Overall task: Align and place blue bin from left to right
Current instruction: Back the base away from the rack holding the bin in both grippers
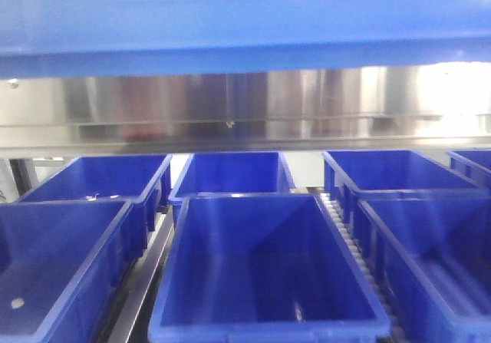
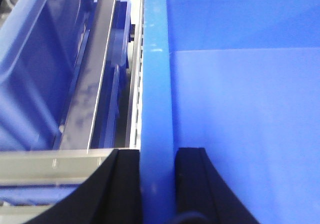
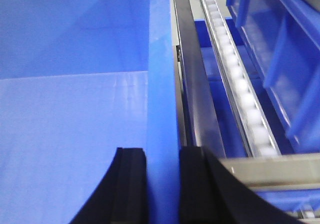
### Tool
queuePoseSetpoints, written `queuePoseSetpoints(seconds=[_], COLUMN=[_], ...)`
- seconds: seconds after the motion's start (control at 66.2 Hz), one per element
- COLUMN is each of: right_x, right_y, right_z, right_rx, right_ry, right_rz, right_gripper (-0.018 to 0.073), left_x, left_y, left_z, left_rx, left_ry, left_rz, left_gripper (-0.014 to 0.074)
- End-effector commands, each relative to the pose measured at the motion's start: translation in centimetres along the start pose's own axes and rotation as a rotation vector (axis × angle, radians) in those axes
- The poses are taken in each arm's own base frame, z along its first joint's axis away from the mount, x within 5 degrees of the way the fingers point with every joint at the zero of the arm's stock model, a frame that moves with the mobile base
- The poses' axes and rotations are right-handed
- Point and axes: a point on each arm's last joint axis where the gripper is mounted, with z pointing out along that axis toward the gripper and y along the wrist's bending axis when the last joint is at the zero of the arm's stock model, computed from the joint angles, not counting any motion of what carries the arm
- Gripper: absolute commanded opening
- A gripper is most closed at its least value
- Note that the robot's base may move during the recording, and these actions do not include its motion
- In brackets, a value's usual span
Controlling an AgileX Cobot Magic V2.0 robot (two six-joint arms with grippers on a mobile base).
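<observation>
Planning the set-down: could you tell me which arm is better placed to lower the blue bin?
Neither alone: left pincer and right pincer each clamp an opposite wall of the blue bin, so probably both together.

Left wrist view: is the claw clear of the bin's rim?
No, the left claw clamps the rim of the blue bin between its fingers.

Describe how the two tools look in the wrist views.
Left tool and right tool look alike: each shows two matte black fingers with flat inner faces and outer edges curving wider toward the base. No markings show; the arms are out of view.
</observation>
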Motion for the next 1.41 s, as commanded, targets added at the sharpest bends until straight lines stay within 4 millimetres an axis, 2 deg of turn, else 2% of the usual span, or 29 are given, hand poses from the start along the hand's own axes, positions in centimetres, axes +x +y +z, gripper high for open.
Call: queuePoseSetpoints(seconds=[0.0,1.118,1.391], right_x=[-1.11,-1.35,-0.82], right_y=[0.71,0.99,0.37], right_z=[-0.68,-0.75,-0.63], right_rx=[-0.1,-0.131,-0.063], right_ry=[-0.115,-0.142,-0.082], right_rz=[-0.005,-0.005,-0.004], right_gripper=[-0.0069,-0.0069,-0.0069], left_x=[-0.61,-0.62,-0.62], left_y=[-0.77,-0.76,-0.76], left_z=[-0.67,-0.67,-0.67], left_rx=[0.094,0.093,0.093], left_ry=[-0.072,-0.074,-0.074], left_rz=[-0.003,-0.003,-0.003], left_gripper=[-0.0111,-0.0111,-0.0111])
